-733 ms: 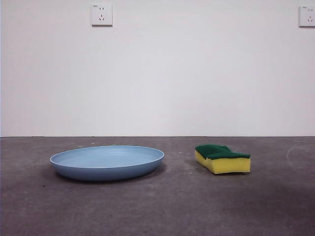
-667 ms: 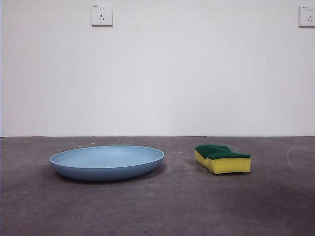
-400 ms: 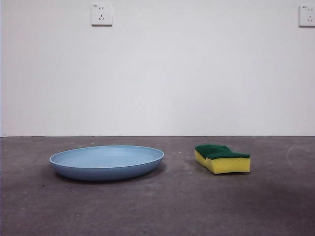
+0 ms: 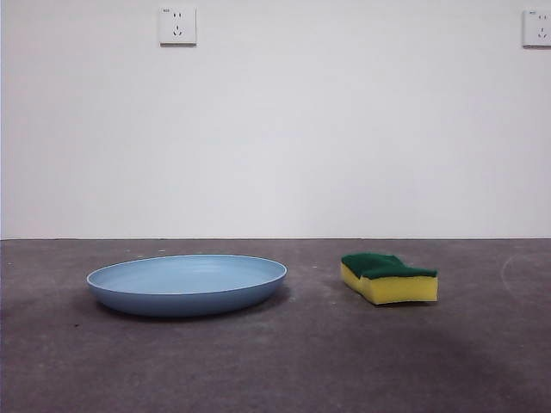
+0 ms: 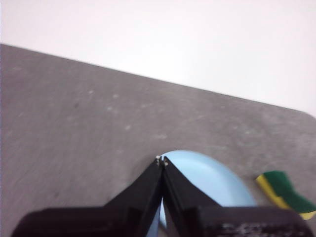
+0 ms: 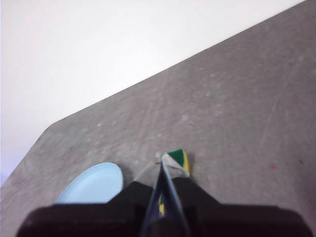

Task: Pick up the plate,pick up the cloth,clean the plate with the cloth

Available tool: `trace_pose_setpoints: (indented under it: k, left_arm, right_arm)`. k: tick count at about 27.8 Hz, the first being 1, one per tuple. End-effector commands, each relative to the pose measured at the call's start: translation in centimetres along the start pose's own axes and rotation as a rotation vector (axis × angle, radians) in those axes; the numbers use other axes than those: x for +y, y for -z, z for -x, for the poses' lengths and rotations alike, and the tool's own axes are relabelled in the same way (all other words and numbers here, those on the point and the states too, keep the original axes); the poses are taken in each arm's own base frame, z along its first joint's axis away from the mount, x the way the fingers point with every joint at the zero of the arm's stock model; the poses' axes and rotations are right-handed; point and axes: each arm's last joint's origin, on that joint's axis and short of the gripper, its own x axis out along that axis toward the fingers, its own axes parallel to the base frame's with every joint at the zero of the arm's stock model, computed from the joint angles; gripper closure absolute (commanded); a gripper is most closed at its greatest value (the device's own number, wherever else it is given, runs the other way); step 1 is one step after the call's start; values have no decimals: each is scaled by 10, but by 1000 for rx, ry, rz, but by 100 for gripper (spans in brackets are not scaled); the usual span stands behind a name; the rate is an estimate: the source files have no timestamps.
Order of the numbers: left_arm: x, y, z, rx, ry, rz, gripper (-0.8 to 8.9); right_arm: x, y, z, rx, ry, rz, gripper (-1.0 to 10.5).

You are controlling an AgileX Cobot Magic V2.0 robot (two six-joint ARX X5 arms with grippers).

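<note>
Round light-blue plastic plate (image 4: 187,285) unmoved at 9 o'clock since earlier; yellow-green wavy sponge (image 4: 389,278) unmoved at 3 o'clock. Left gripper (image 5: 162,161) and right gripper (image 6: 162,159) pressed together, aloft; nothing picked up yet.

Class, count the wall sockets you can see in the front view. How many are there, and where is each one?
2. One wall socket is high on the wall above the plate; the other sits at the right edge, partly cut off. More may lie outside the frame.

Front view: low, level across the table toward the wall. Wrist views: high, looking down; all share the plate (image 4: 187,284) and sponge (image 4: 389,277).
</note>
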Motion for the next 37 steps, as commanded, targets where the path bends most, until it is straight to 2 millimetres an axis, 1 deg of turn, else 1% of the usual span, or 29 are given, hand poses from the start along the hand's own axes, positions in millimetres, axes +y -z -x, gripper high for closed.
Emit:
trace_pose_setpoints:
  k: [1, 4, 7, 9, 12, 13, 14, 15, 16, 17, 19, 20, 21, 25, 26, 28, 33, 34, 37]
  left_arm:
    - [-8, -25, -1, 9, 33, -12, 819]
    - [-17, -50, -8, 70, 79, -54, 819]
    - [-23, -69, -17, 166, 126, -84, 819]
    - [-27, -79, -23, 242, 162, -97, 819]
    - [-30, -89, -34, 356, 202, -88, 817]
    - [-30, -92, -38, 385, 205, -87, 814]
    - [-31, -94, -41, 405, 202, -84, 813]
    - [-30, -96, -45, 422, 197, -78, 800]
    - [-30, -97, -49, 430, 195, -75, 754]
    - [-30, -98, -52, 435, 194, -73, 659]
    - [-29, -99, -60, 435, 193, -69, 425]
    - [-28, -99, -63, 438, 191, -63, 345]
    - [-27, -98, -66, 446, 187, -53, 307]
    - [-23, -90, -83, 511, 171, -25, 311]
    - [-21, -86, -91, 540, 163, -21, 313]
    - [-18, -78, -113, 600, 135, -13, 315]
    - [-16, -63, -185, 775, 77, -76, 326]
    - [-16, -58, -199, 812, 64, -95, 355]
    - [-14, -39, -234, 894, 26, -133, 357]
  right_arm:
    - [12, -23, -3, 30, -34, 67, 956]
    - [24, -47, -11, 101, -62, 120, 955]
    - [31, -66, -19, 173, -64, 177, 947]
    - [35, -76, -25, 226, -50, 217, 946]
    - [38, -87, -33, 304, -34, 257, 941]
    - [39, -89, -36, 329, -29, 263, 921]
    - [39, -91, -39, 345, -25, 267, 872]
    - [39, -92, -43, 360, -22, 268, 793]
    - [38, -93, -46, 369, -18, 265, 701]
    - [38, -93, -49, 376, -16, 262, 619]
    - [36, -91, -55, 396, -4, 257, 442]
    - [35, -91, -57, 406, -1, 254, 395]
    - [34, -90, -60, 415, 1, 251, 378]
    - [32, -88, -65, 431, 6, 246, 379]
    - [32, -88, -65, 434, 7, 245, 380]
    - [32, -88, -66, 437, 8, 244, 380]
    - [32, -88, -66, 437, 9, 241, 383]
    - [32, -88, -66, 437, 9, 241, 383]
    - [32, -88, -66, 439, 9, 240, 383]
